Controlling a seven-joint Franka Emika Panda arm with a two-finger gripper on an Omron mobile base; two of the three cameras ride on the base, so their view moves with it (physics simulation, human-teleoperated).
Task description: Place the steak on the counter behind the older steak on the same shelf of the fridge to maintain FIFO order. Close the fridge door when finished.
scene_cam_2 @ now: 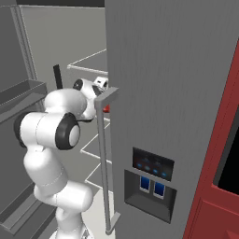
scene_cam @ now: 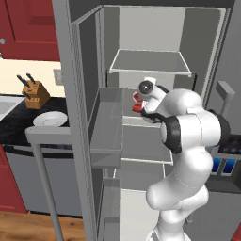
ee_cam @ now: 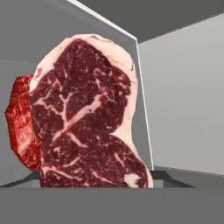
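Close in front of the hand camera, a marbled dark red steak [ee_cam: 87, 118] with a pale fat rim stands upright. A second, brighter red steak [ee_cam: 22, 127] lies behind it to the left on the same fridge shelf [scene_cam: 141, 143]. My gripper [scene_cam: 137, 105] reaches into the open fridge [scene_cam: 150, 61] at mid height, and a patch of red steak [scene_cam: 136, 108] shows at its tip. It appears shut on the near steak, with the fingertips showing on either side of the meat. The fridge door [scene_cam: 107, 127] stands open on the left, bins on its inner face.
The dispenser door [scene_cam_2: 177, 93] with its bar handle [scene_cam_2: 103, 158] is shut on the right, close beside my arm. Left of the open door, the black counter [scene_cam: 14, 124] holds a white plate [scene_cam: 50, 118] and a knife block [scene_cam: 35, 94].
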